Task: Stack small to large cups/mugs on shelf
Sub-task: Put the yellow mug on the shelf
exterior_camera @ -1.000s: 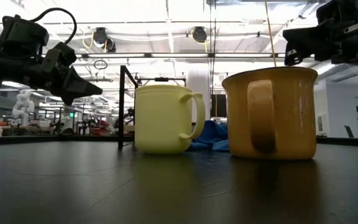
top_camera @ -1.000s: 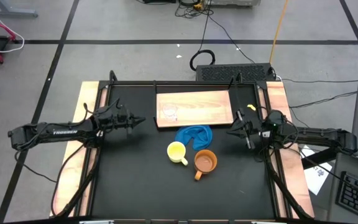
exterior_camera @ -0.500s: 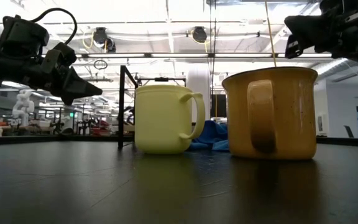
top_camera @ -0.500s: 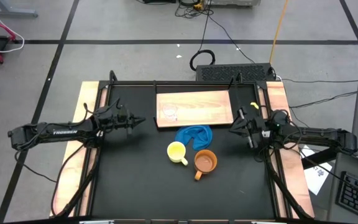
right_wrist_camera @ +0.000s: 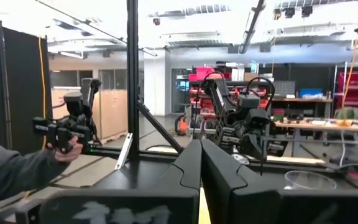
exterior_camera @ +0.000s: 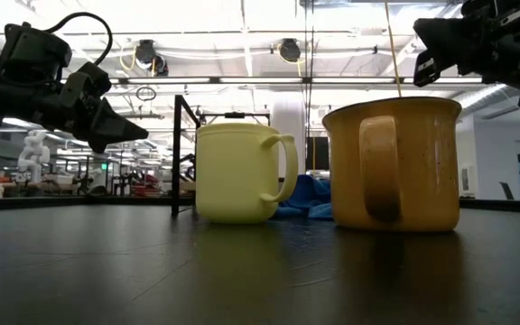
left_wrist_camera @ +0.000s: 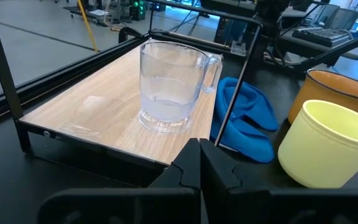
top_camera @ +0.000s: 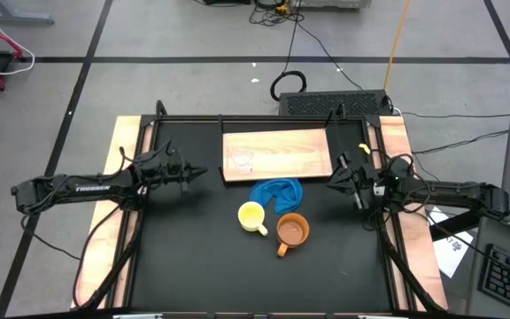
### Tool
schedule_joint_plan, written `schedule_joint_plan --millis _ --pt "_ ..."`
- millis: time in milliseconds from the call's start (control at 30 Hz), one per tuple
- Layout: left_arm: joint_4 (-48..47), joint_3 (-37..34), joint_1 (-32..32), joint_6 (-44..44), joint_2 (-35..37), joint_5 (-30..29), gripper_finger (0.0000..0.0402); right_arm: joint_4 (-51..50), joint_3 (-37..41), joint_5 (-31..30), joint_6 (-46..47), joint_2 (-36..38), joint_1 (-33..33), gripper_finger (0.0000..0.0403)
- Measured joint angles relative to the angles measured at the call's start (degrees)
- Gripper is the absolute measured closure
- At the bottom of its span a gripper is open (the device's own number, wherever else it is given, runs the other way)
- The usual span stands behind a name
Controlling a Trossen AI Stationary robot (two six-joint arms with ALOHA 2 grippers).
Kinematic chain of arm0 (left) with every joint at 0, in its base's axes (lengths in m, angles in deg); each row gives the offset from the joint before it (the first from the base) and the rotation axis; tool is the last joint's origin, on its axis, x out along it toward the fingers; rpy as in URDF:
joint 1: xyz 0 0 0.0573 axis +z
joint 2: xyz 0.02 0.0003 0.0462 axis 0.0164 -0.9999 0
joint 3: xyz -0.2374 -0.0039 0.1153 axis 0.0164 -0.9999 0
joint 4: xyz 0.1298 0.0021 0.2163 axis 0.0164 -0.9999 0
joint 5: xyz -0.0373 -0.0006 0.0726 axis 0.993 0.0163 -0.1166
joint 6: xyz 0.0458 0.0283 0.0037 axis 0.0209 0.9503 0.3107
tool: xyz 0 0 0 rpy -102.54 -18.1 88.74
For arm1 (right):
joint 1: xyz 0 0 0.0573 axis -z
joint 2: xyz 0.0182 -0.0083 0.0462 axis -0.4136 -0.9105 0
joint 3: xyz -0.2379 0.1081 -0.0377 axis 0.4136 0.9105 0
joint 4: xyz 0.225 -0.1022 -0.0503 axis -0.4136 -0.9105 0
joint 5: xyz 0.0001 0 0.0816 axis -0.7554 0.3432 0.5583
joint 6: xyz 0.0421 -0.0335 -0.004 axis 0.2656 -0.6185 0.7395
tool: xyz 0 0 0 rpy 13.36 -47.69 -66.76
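Stacking looks only begun, judging from how things lie: the small clear plastic cup (top_camera: 241, 160) already stands upright on the flat light-wood shelf board with its dark edge (top_camera: 290, 152), toward the board's end nearer the left arm, while the mid-sized pale yellow mug with a handle (top_camera: 251, 215) and the larger orange-brown mug with a handle (top_camera: 292, 230) both sit off the board on the black table (top_camera: 184, 257), on the side away from the room's back wall, close together though no view settles whether they touch, with a crumpled blue cloth (top_camera: 276, 193) lying between them and the board's dark front edge. The left gripper (top_camera: 200, 172) hovers off the board's left end, its two fingers pressed together and holding nothing; the right gripper (top_camera: 330, 185) hangs off the board's right front corner, likewise closed on nothing. The next move, I judge, calls for one claw to open, reach the yellow mug by rim or handle, and carry it over the cloth to the board beside or around the clear cup. Hard to make out: in the low view the board and clear cup are hidden behind the two mugs, and in the right wrist view only a faint rim of the clear cup shows; a person's sleeve and hand appear at that view's edge
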Motion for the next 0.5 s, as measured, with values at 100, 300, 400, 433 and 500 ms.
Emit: schedule_joint_plan --millis 100,300,400,433,500 --pt "-0.2 0.0 0.0 -0.09 0.0 0.0 0.0401 -0.18 -0.51 -0.01 2.43 -1.31 -0.01 0.0403" --pt "-0.53 0.0 0.0 -0.17 0.0 -0.02 0.0401 -0.17 -3.66 -0.04 2.97 -5.26 -1.65 0.0403" --pt "-0.87 0.0 0.0 -0.33 0.0 -0.02 0.0401 -0.47 -6.68 -0.04 3.32 -8.62 -3.0 0.0403" --pt "-0.88 0.0 0.0 -0.33 0.0 -0.02 0.0401 -1.16 -7.95 -0.08 3.33 -9.91 -3.44 0.0402" --pt "-0.87 0.0 0.0 -0.51 0.0 -0.04 0.0401 -2.8 -10.55 -1.88 3.37 -12.52 -4.34 0.0398"
